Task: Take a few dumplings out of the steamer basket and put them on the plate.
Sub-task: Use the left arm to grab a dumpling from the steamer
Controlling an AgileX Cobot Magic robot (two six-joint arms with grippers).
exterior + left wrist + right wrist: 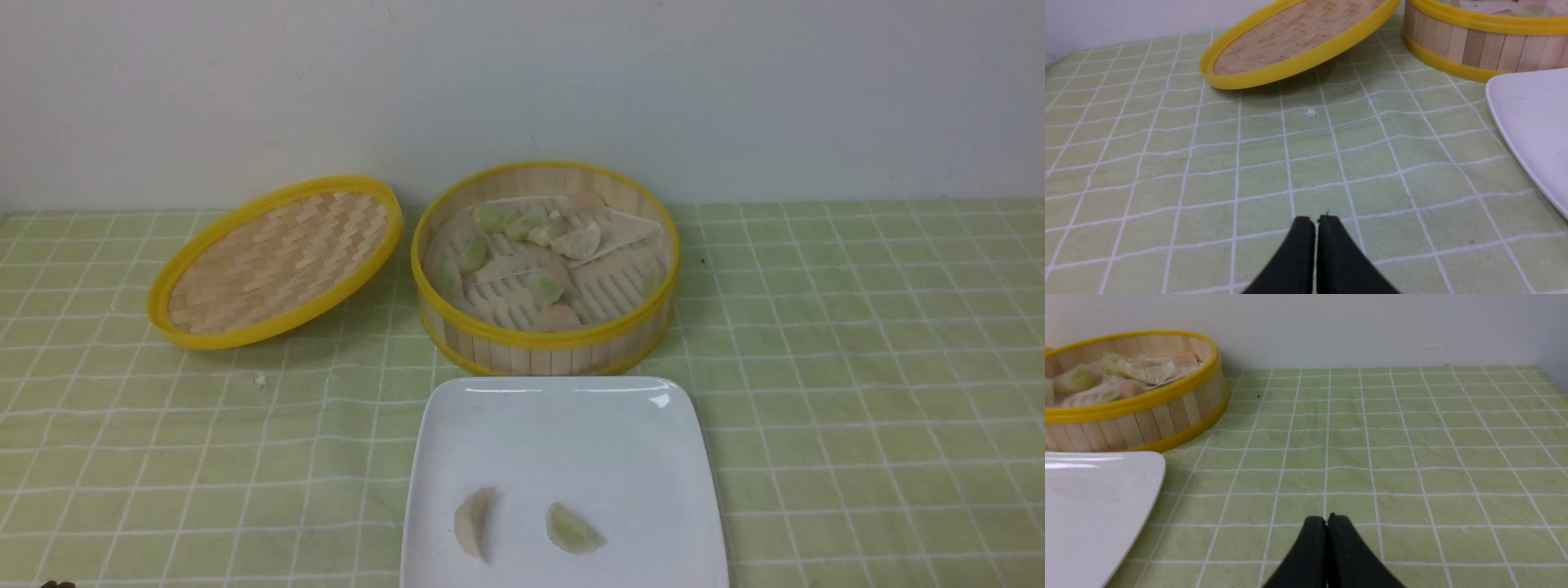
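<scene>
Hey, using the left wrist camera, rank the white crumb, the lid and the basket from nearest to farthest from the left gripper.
1. The crumb, on the cloth just ahead of the left gripper.
2. The lid, tilted, beyond the crumb.
3. The basket, farthest, to the robot's right of the lid.

The left gripper (1316, 220) has its two black fingers pressed together, tips touching, holding nothing, aimed forward toward roughly 1 o'clock. The right gripper (1327, 518) is likewise closed tight and empty, aimed toward 12 o'clock.
</scene>
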